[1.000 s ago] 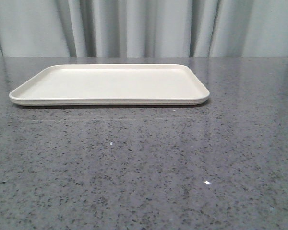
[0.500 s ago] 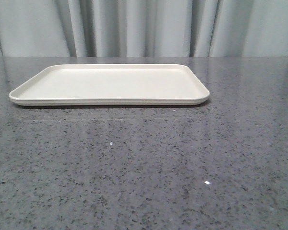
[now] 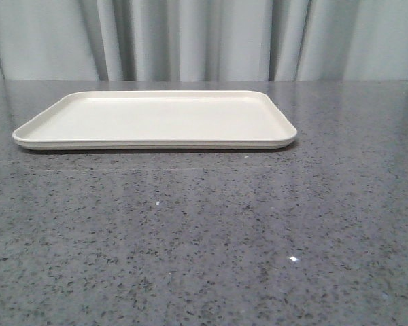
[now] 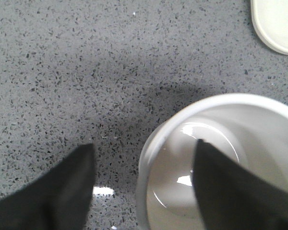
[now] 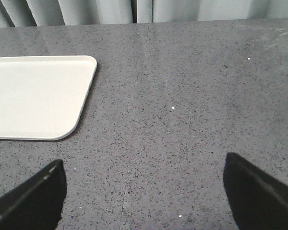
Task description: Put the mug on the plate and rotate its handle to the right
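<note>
The white mug (image 4: 259,124) shows only in the left wrist view, seen from above with its inside empty. Its black handle and face print are hidden. My left gripper (image 4: 144,146) is open and straddles the mug's rim wall, with one finger (image 4: 225,191) inside the mug and the other finger (image 4: 62,191) outside over the table. The cream plate (image 3: 156,119) lies flat and empty at the back of the table. One corner of the plate (image 4: 278,24) shows beyond the mug. My right gripper (image 5: 143,163) is open and empty over bare table, right of the plate (image 5: 33,96).
The grey speckled tabletop (image 3: 204,238) fills the front view, with neither arm nor mug visible in it. A grey curtain (image 3: 204,37) hangs behind the table's far edge.
</note>
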Action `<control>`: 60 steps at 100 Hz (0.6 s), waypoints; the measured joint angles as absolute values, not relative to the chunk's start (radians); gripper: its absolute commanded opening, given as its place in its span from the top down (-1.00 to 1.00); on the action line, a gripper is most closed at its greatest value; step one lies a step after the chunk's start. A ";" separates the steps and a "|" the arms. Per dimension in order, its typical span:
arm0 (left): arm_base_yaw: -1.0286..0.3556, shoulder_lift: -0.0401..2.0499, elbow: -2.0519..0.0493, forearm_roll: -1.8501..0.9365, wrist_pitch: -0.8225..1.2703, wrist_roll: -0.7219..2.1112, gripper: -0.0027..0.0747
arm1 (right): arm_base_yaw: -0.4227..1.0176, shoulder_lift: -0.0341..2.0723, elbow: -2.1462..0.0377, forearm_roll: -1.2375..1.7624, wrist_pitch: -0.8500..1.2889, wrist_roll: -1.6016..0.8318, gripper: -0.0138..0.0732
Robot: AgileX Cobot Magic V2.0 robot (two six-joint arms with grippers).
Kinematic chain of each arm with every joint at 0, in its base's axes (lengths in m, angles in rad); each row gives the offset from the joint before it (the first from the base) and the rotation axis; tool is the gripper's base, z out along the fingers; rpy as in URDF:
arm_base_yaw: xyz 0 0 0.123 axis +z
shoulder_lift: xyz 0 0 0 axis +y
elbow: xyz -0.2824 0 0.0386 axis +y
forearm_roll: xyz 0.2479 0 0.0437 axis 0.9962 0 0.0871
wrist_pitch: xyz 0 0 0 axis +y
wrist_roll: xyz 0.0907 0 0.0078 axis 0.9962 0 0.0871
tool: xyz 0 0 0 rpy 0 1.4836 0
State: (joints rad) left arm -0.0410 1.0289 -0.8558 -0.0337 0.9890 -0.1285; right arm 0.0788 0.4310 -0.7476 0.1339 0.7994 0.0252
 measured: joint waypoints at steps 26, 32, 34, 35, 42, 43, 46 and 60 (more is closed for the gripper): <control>-0.041 1.029 -0.856 -0.038 0.987 -0.131 0.98 | 0.079 0.431 -0.748 0.134 0.799 0.025 -0.83; -0.041 1.029 -0.859 -0.048 0.987 -0.131 0.98 | 0.079 0.431 -0.748 0.134 0.799 0.025 -0.83; -0.041 1.029 -0.862 -0.050 0.987 -0.131 0.98 | 0.079 0.431 -0.748 0.134 0.799 0.025 -0.83; -0.041 1.029 -0.864 -0.053 0.989 -0.131 0.98 | 0.079 0.431 -0.748 0.134 0.799 0.025 -0.83; -0.041 1.029 -0.883 -0.074 0.993 -0.124 0.98 | 0.079 0.431 -0.748 0.134 0.799 0.025 -0.83; -0.041 1.029 -0.886 -0.077 0.996 -0.121 0.98 | 0.079 0.431 -0.748 0.134 0.799 0.025 -0.83; -0.041 1.029 -0.901 -0.095 0.996 -0.110 0.98 | 0.079 0.431 -0.748 0.134 0.799 0.025 -0.83; -0.041 1.029 -1.000 -0.187 0.997 -0.060 0.98 | 0.079 0.431 -0.748 0.134 0.799 0.025 -0.83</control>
